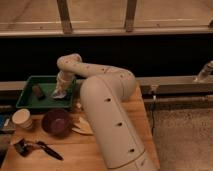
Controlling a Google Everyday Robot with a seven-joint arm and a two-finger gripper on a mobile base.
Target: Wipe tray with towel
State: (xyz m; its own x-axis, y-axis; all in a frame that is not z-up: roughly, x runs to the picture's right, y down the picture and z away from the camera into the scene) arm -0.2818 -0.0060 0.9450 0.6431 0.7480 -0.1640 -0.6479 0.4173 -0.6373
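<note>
A green tray [26, 99] sits at the back left of the wooden table. My gripper [59, 93] reaches down into the tray's right half and presses on a pale towel [62, 95] that lies on the tray floor. A small brown object [38, 91] lies in the tray's left half, apart from the towel. The white arm [100, 95] bends over from the right.
A paper cup [21, 119] stands at the table's left edge. A dark red bowl [56, 122] sits in front of the tray. Pale wooden utensils [82, 126] lie beside the bowl. A black brush [37, 148] lies near the front left. A dark wall runs behind.
</note>
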